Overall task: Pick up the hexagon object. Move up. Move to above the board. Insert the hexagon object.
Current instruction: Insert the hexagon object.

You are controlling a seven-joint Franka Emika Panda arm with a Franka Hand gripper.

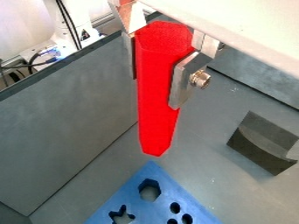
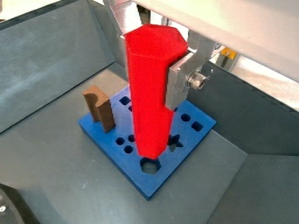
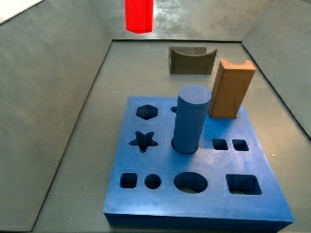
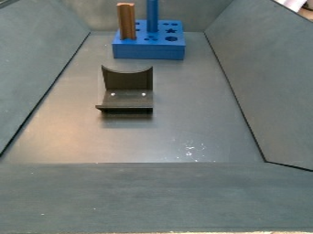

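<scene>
My gripper [image 1: 158,70] is shut on the hexagon object [image 1: 156,96], a matte bright red rod held upright by its upper part between the silver fingers [image 1: 184,83]. Both wrist views show the grip [image 2: 153,74] on the rod [image 2: 149,105]. The rod hangs in the air with its lower end over the edge of the board [image 1: 131,198], near the hexagon hole [image 1: 149,186]. In a side view only the rod's lower end [image 3: 138,14] shows at the top edge, high above the floor. The blue board [image 3: 158,205] lies flat with its hexagon hole [image 3: 147,112] empty.
A blue cylinder [image 3: 190,118] and an orange-brown block [image 3: 231,88] stand in the board [image 4: 149,50]. A dark olive arch block [image 3: 192,59] sits on the grey floor away from the board, also seen in a side view [image 4: 124,89]. Sloped grey walls surround the floor.
</scene>
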